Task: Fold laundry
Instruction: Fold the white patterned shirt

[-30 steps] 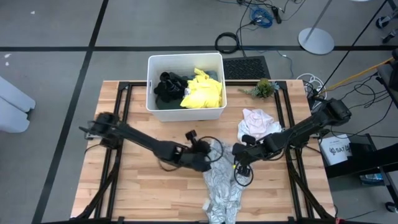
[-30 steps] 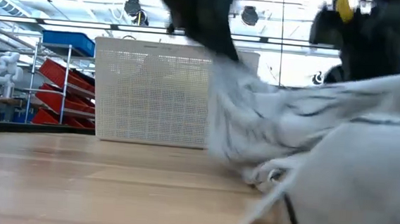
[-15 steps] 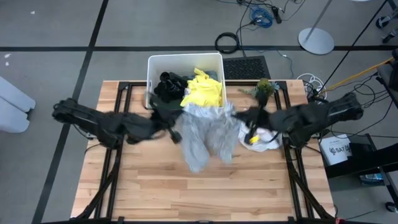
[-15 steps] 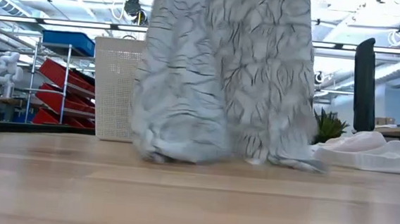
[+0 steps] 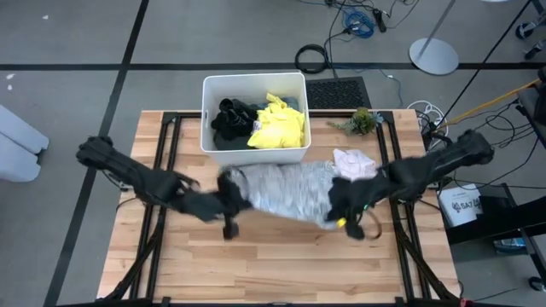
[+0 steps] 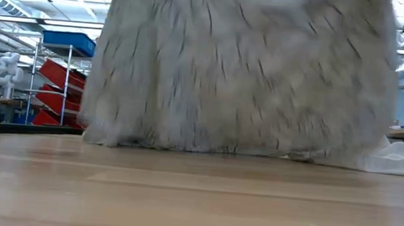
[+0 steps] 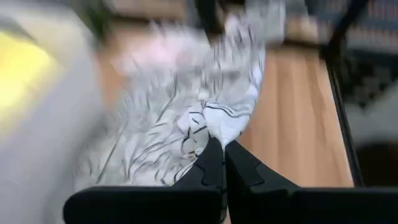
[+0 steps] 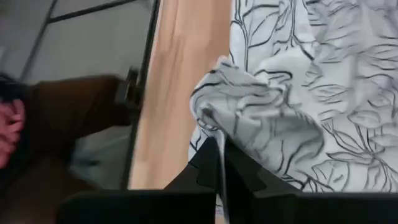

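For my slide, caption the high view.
Both pincers hold the white grey-patterned garment stretched above the table.

Both arms were dark, near-black, built of slim tubular links joined by thicker rounded joints, with a bulkier block at each shoulder out toward nine and three o'clock on the table's edges. The right gripper [image 5: 348,217] carried a small bright yellow mark close to its tip, while the left gripper [image 5: 229,207] was plain black all over. Seen close from the wrists, each one's fingers [image 7: 214,163] were matte black wedges with stepped, angular inner edges tapering to narrow tips, mounted on a broad black crossbar, and the right one's fingers [image 8: 211,163] looked just the same.
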Action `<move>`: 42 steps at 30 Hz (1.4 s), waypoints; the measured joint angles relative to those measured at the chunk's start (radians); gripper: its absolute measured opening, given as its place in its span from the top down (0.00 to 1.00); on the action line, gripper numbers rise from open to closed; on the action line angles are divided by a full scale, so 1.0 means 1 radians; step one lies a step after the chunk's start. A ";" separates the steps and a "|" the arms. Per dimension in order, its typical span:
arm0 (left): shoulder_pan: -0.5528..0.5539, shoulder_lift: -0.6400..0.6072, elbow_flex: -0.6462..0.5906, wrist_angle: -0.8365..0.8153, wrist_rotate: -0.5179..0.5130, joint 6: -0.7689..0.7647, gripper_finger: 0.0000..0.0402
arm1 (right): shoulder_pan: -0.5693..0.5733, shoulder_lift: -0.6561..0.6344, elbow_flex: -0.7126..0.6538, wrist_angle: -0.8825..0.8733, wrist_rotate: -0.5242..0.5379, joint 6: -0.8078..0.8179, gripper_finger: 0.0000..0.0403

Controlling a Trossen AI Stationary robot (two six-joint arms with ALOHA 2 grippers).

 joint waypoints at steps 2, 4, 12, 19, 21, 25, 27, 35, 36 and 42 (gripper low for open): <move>-0.028 0.061 -0.037 -0.009 0.075 -0.073 1.00 | 0.039 0.020 -0.113 0.099 -0.045 0.093 1.00; -0.060 0.130 -0.059 -0.010 0.139 -0.140 1.00 | 0.087 0.046 -0.223 0.233 -0.062 0.181 1.00; -0.182 0.391 -0.069 0.046 0.235 -0.363 0.99 | 0.281 0.199 -0.416 0.565 -0.062 0.454 1.00; -0.228 0.417 -0.069 0.070 0.237 -0.412 0.99 | 0.333 0.259 -0.385 0.610 -0.078 0.458 1.00; -0.228 0.391 -0.069 0.062 0.218 -0.418 0.99 | 0.318 0.244 -0.375 0.589 -0.053 0.424 1.00; -0.212 0.323 -0.069 0.007 0.178 -0.419 0.99 | 0.258 0.187 -0.343 0.493 -0.003 0.380 1.00; -0.195 0.289 -0.069 -0.058 0.146 -0.419 0.99 | 0.215 0.163 -0.331 0.425 0.017 0.346 1.00; -0.059 0.199 -0.069 -0.258 0.098 -0.375 0.99 | -0.017 0.109 -0.326 0.246 0.025 0.209 1.00; -0.037 0.197 -0.069 -0.268 0.099 -0.355 0.99 | -0.051 0.108 -0.326 0.237 0.025 0.186 1.00; 0.092 0.197 -0.069 -0.301 0.162 -0.223 0.99 | -0.239 0.108 -0.326 0.186 0.025 0.049 1.00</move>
